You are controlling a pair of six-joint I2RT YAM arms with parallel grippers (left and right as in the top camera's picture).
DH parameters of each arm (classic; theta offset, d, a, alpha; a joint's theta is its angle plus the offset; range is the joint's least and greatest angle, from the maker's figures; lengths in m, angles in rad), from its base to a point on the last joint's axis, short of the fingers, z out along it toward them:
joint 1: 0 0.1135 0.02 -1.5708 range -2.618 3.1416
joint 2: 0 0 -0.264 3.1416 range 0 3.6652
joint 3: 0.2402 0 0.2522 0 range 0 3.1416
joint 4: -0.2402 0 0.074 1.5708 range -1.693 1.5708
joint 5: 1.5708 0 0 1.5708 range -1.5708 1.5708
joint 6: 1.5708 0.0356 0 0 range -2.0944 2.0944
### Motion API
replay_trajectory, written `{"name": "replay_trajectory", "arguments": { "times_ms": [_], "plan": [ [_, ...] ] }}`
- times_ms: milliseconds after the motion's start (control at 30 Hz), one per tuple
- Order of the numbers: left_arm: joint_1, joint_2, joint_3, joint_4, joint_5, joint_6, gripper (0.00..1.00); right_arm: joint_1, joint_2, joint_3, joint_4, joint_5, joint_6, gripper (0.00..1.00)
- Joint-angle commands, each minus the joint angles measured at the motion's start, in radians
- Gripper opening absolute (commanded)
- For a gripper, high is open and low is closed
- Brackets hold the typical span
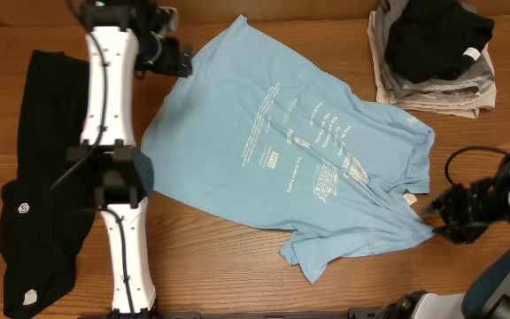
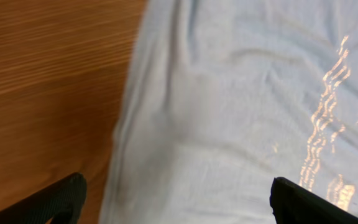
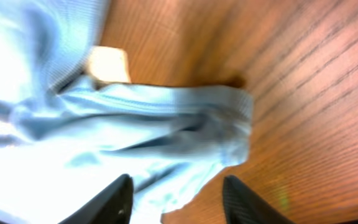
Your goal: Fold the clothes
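Observation:
The light blue T-shirt (image 1: 282, 142) lies spread on the wooden table, lettering up, with its right and lower edges bunched. My left gripper (image 1: 177, 60) is open over the shirt's upper left edge; in the left wrist view its fingers (image 2: 179, 199) stand wide apart above the blue cloth (image 2: 229, 112). My right gripper (image 1: 436, 217) is open at the shirt's bunched right corner; in the right wrist view its fingers (image 3: 176, 186) straddle the folded hem (image 3: 166, 118). A long black garment (image 1: 34, 177) with small white logos lies at the far left.
A stack of folded clothes (image 1: 432, 84) with a black garment (image 1: 436, 35) on top stands at the back right. The left arm (image 1: 109, 133) reaches over the table between the black garment and the shirt. Bare wood (image 1: 237, 275) shows along the front.

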Motion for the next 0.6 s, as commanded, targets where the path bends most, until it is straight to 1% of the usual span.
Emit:
{"name": "replay_trajectory", "arguments": {
  "times_ms": [0,167,300,333,400,500,567],
  "plan": [
    [-0.029,0.058,-0.003,0.021,0.033,0.079,0.96,0.049,-0.046,0.076,-0.015,-0.012,-0.065,0.54],
    [-0.043,0.122,-0.003,0.075,0.026,0.104,0.94,0.147,-0.053,0.111,0.005,-0.012,-0.065,0.57],
    [-0.044,0.145,-0.003,0.113,0.023,0.120,0.87,0.205,-0.052,0.111,0.032,-0.013,-0.064,0.57],
    [-0.044,0.153,-0.003,0.129,0.027,0.137,0.85,0.224,-0.052,0.111,0.043,-0.013,-0.061,0.57],
    [-0.048,0.168,-0.003,0.142,0.032,0.179,0.84,0.244,-0.052,0.111,0.057,-0.016,-0.056,0.57],
    [-0.059,0.189,-0.003,0.141,0.053,0.242,0.75,0.261,-0.052,0.111,0.073,-0.016,-0.037,0.57],
    [-0.067,0.204,-0.003,0.143,0.060,0.249,0.70,0.265,-0.052,0.111,0.078,-0.016,-0.037,0.57]
  ]
}}
